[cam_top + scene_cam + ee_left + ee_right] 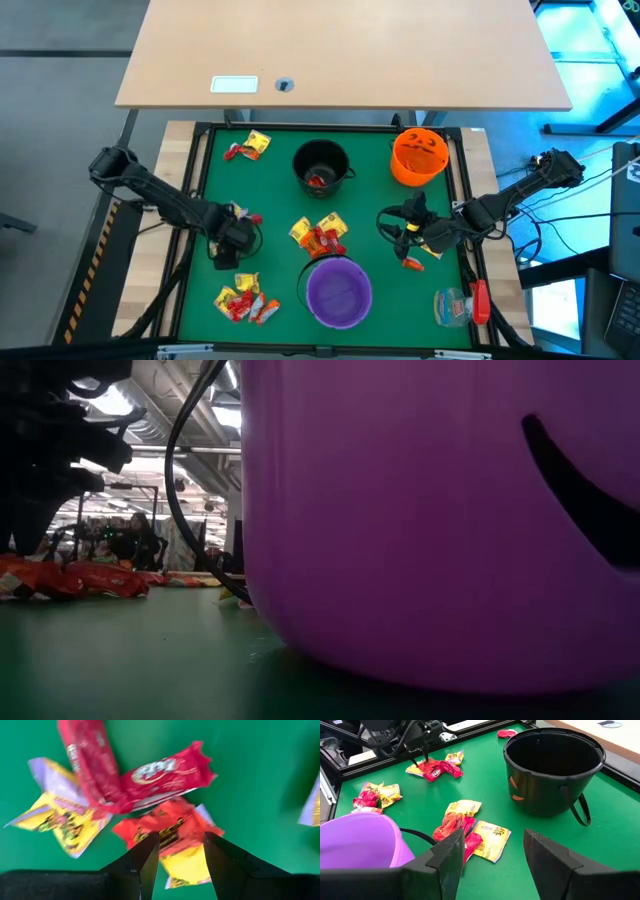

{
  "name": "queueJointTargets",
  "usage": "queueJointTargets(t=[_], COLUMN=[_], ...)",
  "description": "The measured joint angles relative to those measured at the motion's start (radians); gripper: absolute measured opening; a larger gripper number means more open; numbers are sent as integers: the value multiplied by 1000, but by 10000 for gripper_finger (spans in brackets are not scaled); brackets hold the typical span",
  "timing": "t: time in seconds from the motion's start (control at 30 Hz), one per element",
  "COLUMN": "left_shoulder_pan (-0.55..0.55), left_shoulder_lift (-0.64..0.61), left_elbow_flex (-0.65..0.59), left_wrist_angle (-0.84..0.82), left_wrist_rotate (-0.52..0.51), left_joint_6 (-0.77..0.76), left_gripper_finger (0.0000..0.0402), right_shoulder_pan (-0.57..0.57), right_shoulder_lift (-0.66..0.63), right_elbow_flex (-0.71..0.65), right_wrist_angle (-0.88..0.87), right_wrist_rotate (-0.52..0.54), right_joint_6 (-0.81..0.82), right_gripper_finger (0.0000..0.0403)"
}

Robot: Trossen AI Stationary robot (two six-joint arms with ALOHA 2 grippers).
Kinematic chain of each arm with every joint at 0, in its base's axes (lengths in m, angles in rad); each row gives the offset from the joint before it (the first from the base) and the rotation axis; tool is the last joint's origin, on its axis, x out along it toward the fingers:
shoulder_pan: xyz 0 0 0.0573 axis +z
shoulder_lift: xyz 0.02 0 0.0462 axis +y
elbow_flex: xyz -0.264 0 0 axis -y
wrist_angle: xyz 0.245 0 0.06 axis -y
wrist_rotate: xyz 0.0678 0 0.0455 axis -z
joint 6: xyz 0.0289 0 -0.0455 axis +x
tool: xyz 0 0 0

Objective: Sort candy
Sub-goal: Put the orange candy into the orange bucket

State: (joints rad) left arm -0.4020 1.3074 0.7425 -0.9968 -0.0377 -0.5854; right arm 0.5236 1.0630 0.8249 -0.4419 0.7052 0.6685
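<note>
On a green table mat (270, 200), wrapped candy (318, 236) lies in loose clusters between a black bucket (321, 166), an orange bucket (418, 156) and a purple bucket (338, 292). The left gripper (181, 852) hangs just above a red, yellow and orange pile, fingers parted with an orange wrapper showing between them, gripping nothing. The right gripper (494, 851) hovers beside the purple bucket, fingers spread and empty.
</note>
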Motion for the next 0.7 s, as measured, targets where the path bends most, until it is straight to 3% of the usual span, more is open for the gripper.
queueJointTargets(t=[0.53, 0.7], left_shoulder_pan=[-42, -72], left_shoulder_lift=[18, 30], left_elbow_flex=[26, 41], left_wrist_angle=[3, 2], left_wrist_rotate=[1, -57], left_joint_6=[-22, -37], left_gripper_finger=[212, 216], right_shoulder_pan=[0, 0], right_shoulder_lift=[0, 0], right_elbow_flex=[0, 0], right_wrist_angle=[21, 21], right_wrist_rotate=[-1, 0], right_joint_6=[-1, -3], right_gripper_finger=[202, 202])
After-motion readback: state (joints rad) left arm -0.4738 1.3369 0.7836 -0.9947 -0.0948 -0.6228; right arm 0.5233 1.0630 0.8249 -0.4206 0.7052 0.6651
